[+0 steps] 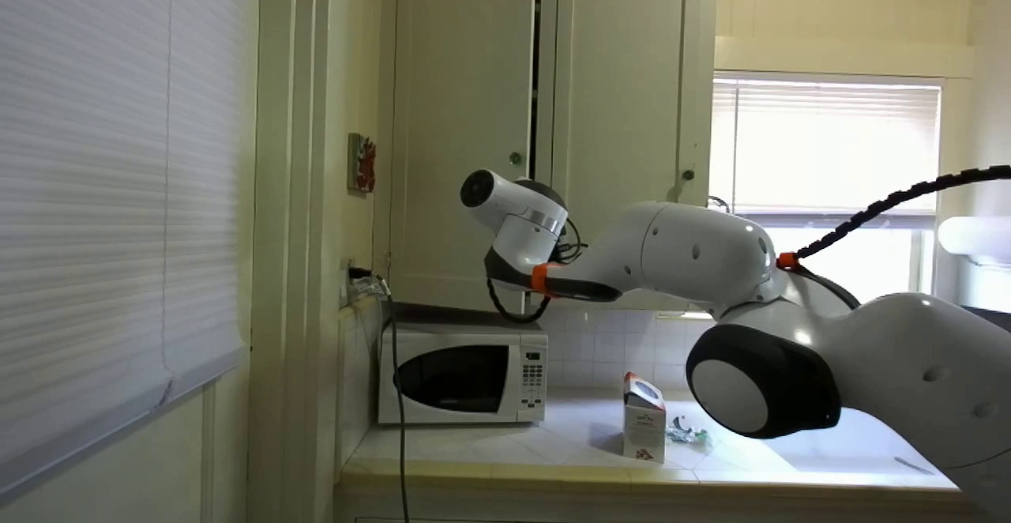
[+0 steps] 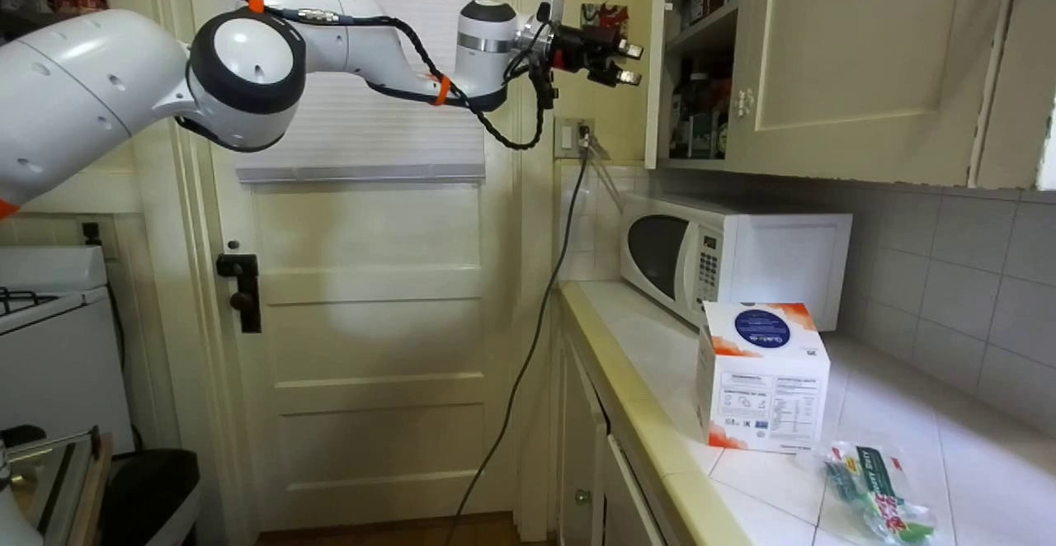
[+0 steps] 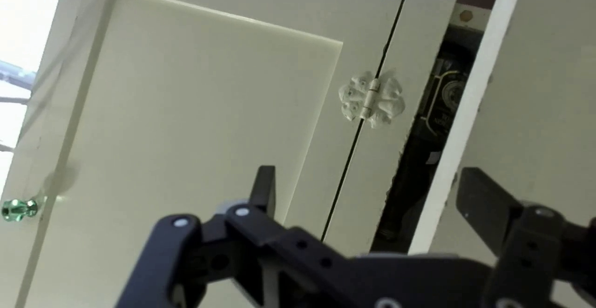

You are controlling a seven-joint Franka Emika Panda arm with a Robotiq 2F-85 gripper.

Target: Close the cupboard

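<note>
Cream-painted, the cupboard (image 2: 705,28) stands ajar, upper right in an exterior view, so the gripper (image 2: 630,64), fingers (image 3: 486,205) spread wide and empty, presumably faces it for pushing.

Plastic wrapper (image 2: 883,496): "DUTY" on green label (image 2: 874,470). White-orange box (image 2: 767,389): print too small, blurred.
</note>
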